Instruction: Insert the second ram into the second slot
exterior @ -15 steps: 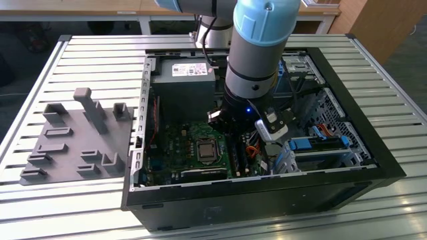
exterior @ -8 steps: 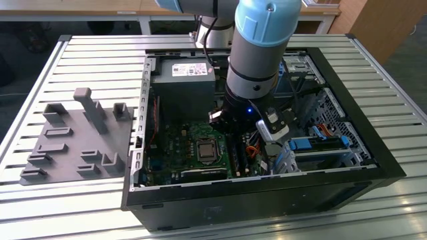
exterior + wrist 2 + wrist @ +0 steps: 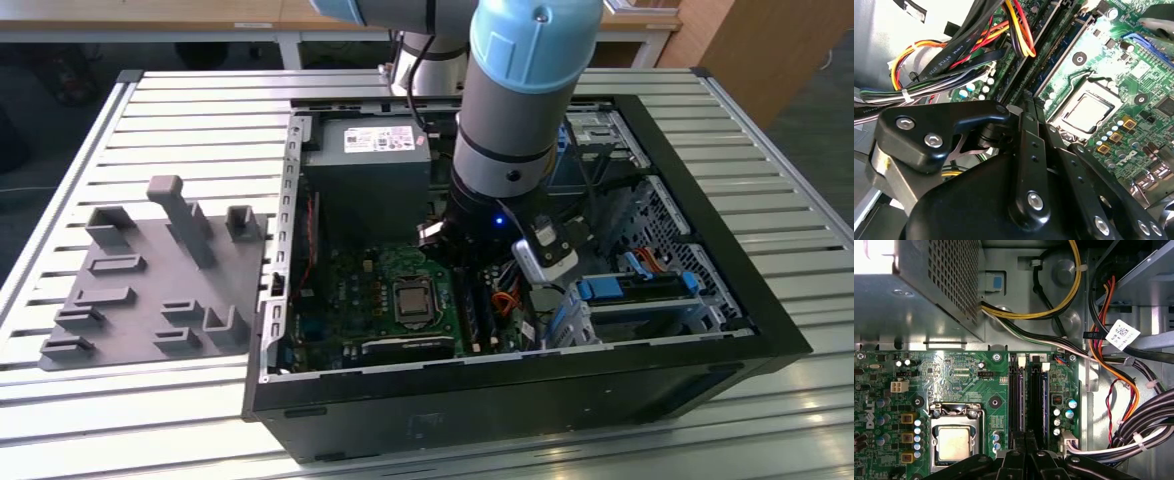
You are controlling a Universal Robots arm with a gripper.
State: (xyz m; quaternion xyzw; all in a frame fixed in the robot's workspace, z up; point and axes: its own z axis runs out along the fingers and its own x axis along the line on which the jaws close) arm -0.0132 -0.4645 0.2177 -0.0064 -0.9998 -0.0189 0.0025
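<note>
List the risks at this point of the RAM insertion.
1. The gripper sits low over the memory slots, and its own body hides the contact in both wrist views, so a misaligned second ram might be pressed unevenly.
2. Cable bundles run close beside the slots; the arm might snag them.
3. The processor socket lies next to the slots, so a sideways slip might strike it.

The second ram, a thin dark-blue stick, stood on edge in the second slot on the green board, just beside an empty black slot.
</note>
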